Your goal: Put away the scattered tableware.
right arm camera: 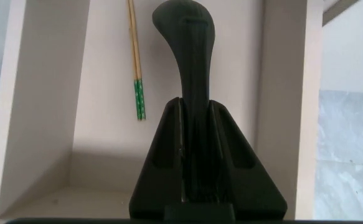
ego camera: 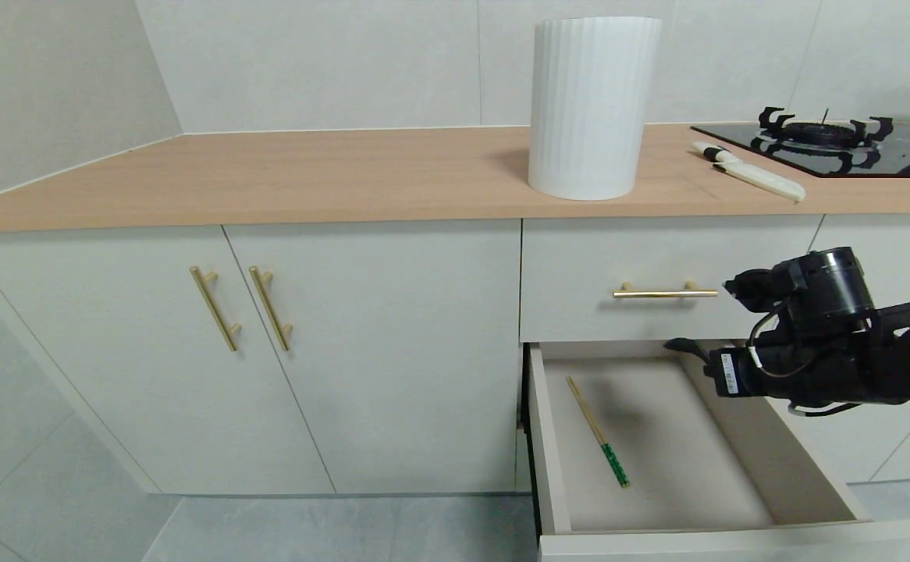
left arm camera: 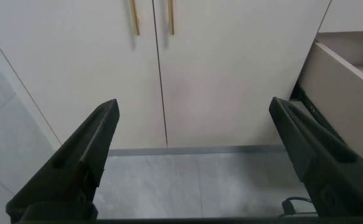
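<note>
A pair of wooden chopsticks point(ego camera: 597, 432) with green ends lies on the floor of the open drawer point(ego camera: 546, 437). The same chopsticks point(right arm camera: 136, 62) lie just beside my right gripper point(right arm camera: 184, 25), which is shut on a dark spoon-like utensil. That right gripper point(ego camera: 680, 345) hangs over the back right part of the drawer. A white knife point(ego camera: 748, 172) rests on the wooden countertop point(ego camera: 307, 176) near the stove. My left gripper point(left arm camera: 193, 109) is open and empty, low in front of the cabinet doors point(left arm camera: 162, 68).
A tall white ribbed container point(ego camera: 591, 105) stands on the counter above the drawer. A black gas stove point(ego camera: 837, 140) sits at the far right. The closed upper drawer has a gold handle point(ego camera: 664, 293). The open drawer's side wall point(left arm camera: 343, 87) juts out beside my left gripper.
</note>
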Robot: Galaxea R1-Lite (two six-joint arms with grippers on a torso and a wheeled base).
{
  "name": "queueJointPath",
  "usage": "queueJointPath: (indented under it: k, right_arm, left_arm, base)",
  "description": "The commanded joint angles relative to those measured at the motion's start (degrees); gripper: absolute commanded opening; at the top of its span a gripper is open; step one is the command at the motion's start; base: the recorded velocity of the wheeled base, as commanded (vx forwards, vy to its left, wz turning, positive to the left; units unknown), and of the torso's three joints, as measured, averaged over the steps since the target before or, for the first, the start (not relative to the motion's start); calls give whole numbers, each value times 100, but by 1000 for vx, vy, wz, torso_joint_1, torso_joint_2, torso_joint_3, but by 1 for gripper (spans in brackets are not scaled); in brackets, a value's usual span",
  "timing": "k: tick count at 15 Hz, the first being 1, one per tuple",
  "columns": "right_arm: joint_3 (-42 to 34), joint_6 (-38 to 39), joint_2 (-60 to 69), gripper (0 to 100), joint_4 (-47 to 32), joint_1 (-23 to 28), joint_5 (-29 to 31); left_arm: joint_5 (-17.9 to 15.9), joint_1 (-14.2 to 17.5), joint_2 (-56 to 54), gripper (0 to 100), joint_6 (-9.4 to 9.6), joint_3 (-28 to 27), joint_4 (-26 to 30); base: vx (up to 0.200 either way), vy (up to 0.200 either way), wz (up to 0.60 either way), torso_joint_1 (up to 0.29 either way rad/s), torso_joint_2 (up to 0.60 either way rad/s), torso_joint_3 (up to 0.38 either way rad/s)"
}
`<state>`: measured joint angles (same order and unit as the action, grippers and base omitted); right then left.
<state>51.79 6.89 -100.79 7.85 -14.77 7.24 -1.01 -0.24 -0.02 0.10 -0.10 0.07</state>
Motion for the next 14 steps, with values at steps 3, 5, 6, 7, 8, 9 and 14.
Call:
queueJointPath:
  k: [3,5,6,7,8,9,14]
  right_arm:
    - [51,58,-1338,0,612,-184,225]
    - [33,58,-1874,0,1175,-210,401]
    - [25,67,-2032,0,1377,-210,454]
    - [16,67,-2305,0,1693,-210,498]
    - [16,67,-2489,0,1860,-219,498]
    - [16,67,-2647,0,1992,-219,498]
    - [51,67,-3307,0,2608,-236,752]
  left_arm:
    - [-4,-2,2,100,-1,1,-7]
    - [-4,-2,2,100,-1,1,1]
    - [-4,-2,2,100,-1,1,1]
    - [-4,-2,2,100,-1,1,1]
    - [5,-2,2,100,-1,1,1]
    - [5,-2,2,100,-1,1,1]
    - [5,-2,2,100,-1,1,1]
  base:
    - [0,0,0,0,0,0]
    - [0,0,0,0,0,0]
    - [0,0,0,0,0,0]
    - [0,0,0,0,0,0]
    - [0,0,0,0,0,0]
    - [0,0,0,0,0,0]
    - [0,0,0,0,0,0]
